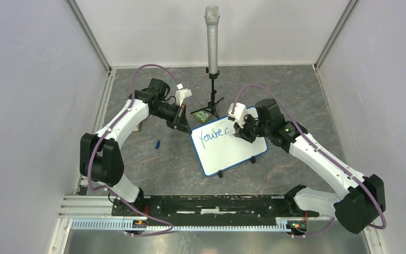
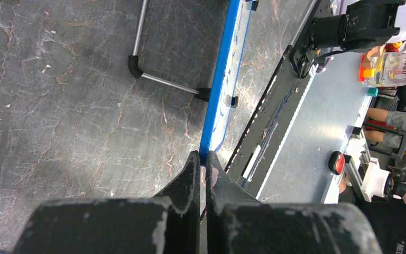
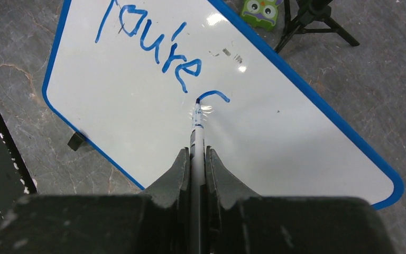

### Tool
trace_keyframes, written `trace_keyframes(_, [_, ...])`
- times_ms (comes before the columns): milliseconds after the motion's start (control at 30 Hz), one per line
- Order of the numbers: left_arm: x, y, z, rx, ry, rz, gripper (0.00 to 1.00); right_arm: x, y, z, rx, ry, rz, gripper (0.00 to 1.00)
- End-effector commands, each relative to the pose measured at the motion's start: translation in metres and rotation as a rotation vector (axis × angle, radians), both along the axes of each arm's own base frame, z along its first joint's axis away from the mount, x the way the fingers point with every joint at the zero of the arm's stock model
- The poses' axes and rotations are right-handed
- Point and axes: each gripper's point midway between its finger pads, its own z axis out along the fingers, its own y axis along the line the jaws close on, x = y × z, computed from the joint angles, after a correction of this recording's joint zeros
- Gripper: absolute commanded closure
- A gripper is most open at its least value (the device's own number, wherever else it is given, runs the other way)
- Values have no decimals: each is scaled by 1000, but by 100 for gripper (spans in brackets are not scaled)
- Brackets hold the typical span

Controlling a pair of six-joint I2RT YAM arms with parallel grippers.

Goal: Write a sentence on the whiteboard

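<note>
Whiteboard (image 1: 232, 151), small, white, rectangular and blue-edged, lies at centre frame in the top view. My left gripper (image 2: 203, 159) pinches its rim, which I judge steadies it. My right gripper (image 3: 194, 153) clamps a thin blue marker (image 3: 196, 124), tip touching a fresh curve just right of the blue handwritten sentence (image 3: 153, 47), which reads "You're".

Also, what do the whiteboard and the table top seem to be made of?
The whiteboard: smooth glossy white face, likely a coated or plastic sheet, since bright glare spots show on it; its thin blue rim looks like plastic. The table top: dark grey with pale veins like stone; it could be real stone or a printed laminate, I cannot tell.
</note>
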Motion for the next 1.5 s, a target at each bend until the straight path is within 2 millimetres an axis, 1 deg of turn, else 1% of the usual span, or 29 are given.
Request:
trace_keyframes(0, [0, 0, 7, -18, -57, -35, 98, -3, -5, -4, -8, -12, -10, 100])
trace_keyframes(100, [0, 0, 7, -17, -53, -34, 98, -1, -8, -1, -23, -30, -22, 100])
trace_keyframes(267, [0, -1, 7, -18, -53, -35, 98, 10, -13, 13, -26, -73, -56, 100])
trace_keyframes(700, [0, -1, 6, -19, -52, -37, 98, 45, -9, 45, 13, -139, -121, 100])
trace_keyframes(833, [-1, 0, 6, -17, -51, -36, 98, 50, -8, 51, 18, -148, -128, 100])
trace_keyframes(967, [-1, 0, 6, -15, -56, -36, 98, 46, -7, 46, 17, -130, -116, 100])
trace_keyframes(1367, [-1, 0, 5, -17, -51, -37, 97, 18, -11, 16, 7, -31, -72, 100])
trace_keyframes(1467, [-1, 0, 5, -17, -51, -37, 97, 14, -13, 12, 2, -26, -69, 100])
